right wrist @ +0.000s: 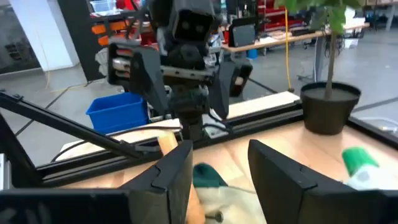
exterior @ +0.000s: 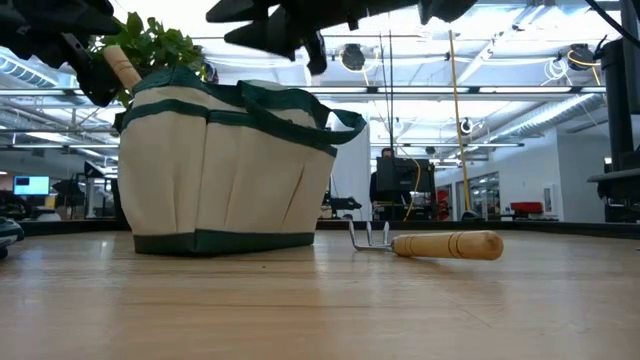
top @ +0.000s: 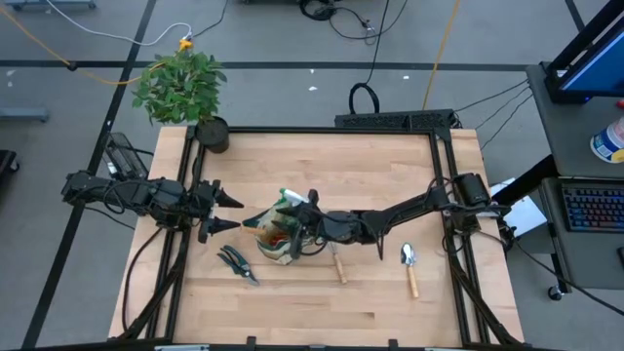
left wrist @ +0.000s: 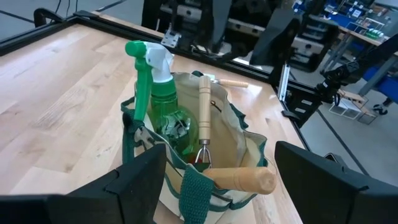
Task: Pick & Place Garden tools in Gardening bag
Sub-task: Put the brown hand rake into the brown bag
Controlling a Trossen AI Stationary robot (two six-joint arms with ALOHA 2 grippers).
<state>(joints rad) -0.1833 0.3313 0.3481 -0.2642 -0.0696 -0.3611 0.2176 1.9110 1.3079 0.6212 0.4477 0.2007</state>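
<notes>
The beige gardening bag with green trim (top: 278, 237) stands on the table's middle and also shows in the low view (exterior: 225, 165). In it stand the green spray bottle (left wrist: 155, 93) and a wooden-handled tool (left wrist: 204, 112). Another wooden handle (left wrist: 239, 179) sticks out of its left side. My right gripper (right wrist: 217, 165) hovers open and empty over the bag's top. My left gripper (left wrist: 221, 158) is open and empty just left of the bag. The black shears (top: 237, 261), the rake (top: 338, 261) and a trowel (top: 409, 265) lie flat on the table.
A potted green plant (top: 185, 93) stands at the far left corner in its black pot (right wrist: 329, 106). A black frame (top: 331, 130) rims the table. Bare wood lies along the table's near side and far side.
</notes>
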